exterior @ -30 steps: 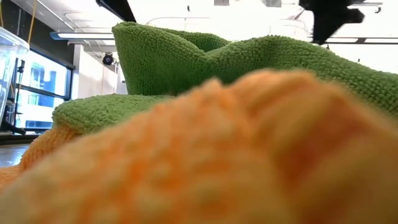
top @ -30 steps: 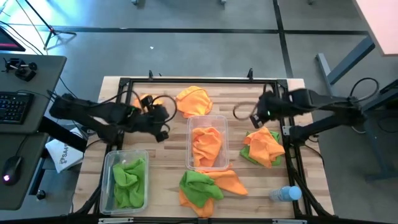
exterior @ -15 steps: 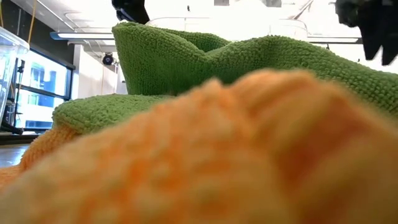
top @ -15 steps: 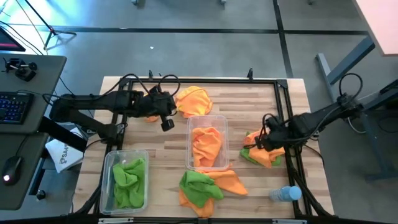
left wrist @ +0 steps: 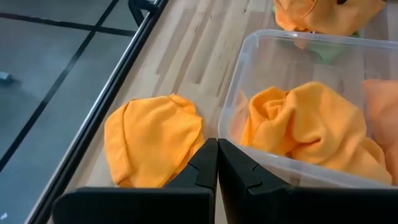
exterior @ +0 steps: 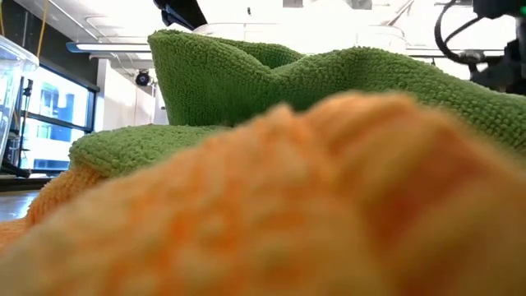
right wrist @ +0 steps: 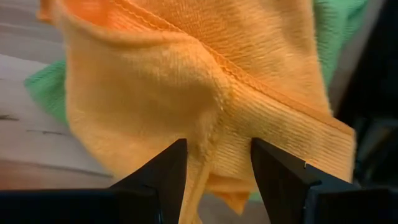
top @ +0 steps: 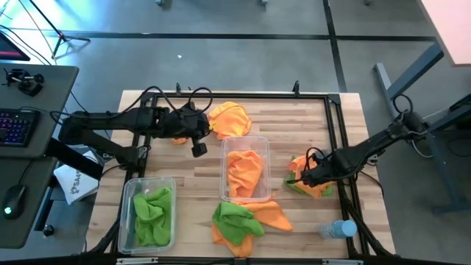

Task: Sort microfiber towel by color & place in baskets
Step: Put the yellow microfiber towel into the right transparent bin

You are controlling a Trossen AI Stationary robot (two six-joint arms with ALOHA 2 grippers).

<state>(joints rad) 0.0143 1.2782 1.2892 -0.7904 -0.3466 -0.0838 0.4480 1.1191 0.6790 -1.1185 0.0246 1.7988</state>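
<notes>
The right gripper (top: 300,175) is part open over an orange towel (top: 315,177) right of the middle basket (top: 245,140), ready to grab; the left gripper (top: 197,138) is shut, empty

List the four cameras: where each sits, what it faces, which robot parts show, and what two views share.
High view: overhead, straight down; both arms, left pincer, right pincer, middle basket.
Low view: tabletop level, blocked by a green towel and a blurred orange towel; arm parts above.
Left wrist: behind shut fingers, facing the middle basket.
Right wrist: open fingers straddling an orange towel.
Shared: high and left wrist views both show the middle basket.
</notes>
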